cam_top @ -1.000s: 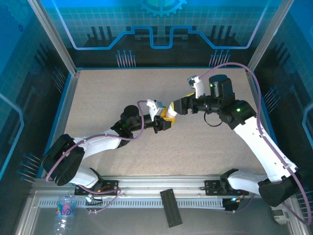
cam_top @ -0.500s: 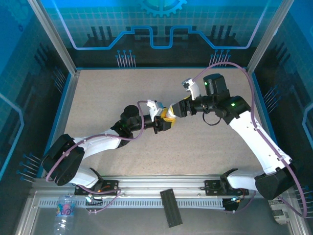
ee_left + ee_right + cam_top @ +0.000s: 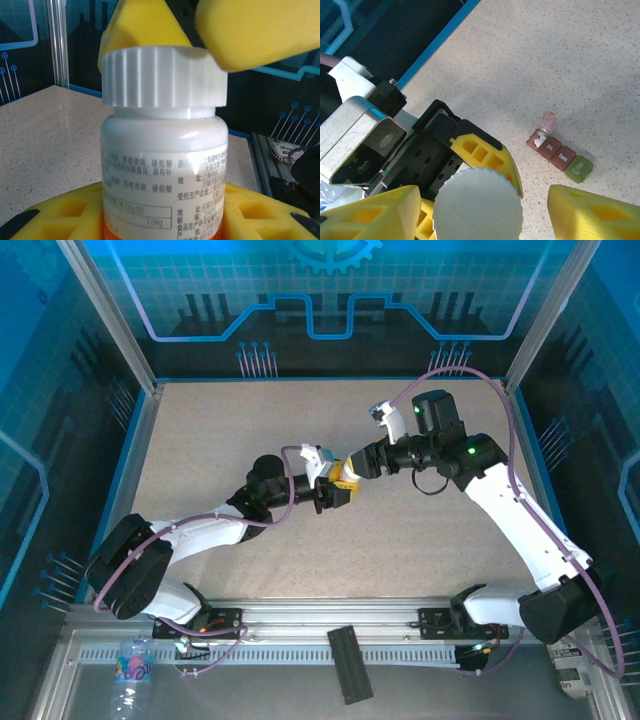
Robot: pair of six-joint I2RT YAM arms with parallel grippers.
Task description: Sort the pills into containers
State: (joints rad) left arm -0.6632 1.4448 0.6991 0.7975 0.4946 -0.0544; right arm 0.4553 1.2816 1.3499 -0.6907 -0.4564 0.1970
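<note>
Bottle held over the table's middle, cap between wide jaws.
We see the left gripper (image 3: 338, 490) clamped on the lower body of the white bottle (image 3: 165, 165). The right gripper (image 3: 352, 468) straddles the ribbed cap (image 3: 477, 207), its 2 yellow pads (image 3: 585, 212) wide, 1 clearly off it. The pill strip (image 3: 560, 151), 3 dark red cells and 1 green, lies on the table (image 3: 220, 440) well inside its blue edge, with 1 end lid raised.

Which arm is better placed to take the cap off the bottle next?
Right. The right gripper straddles the cap, with a finger on either side, while the left gripper is occupied holding the bottle upright.
</note>
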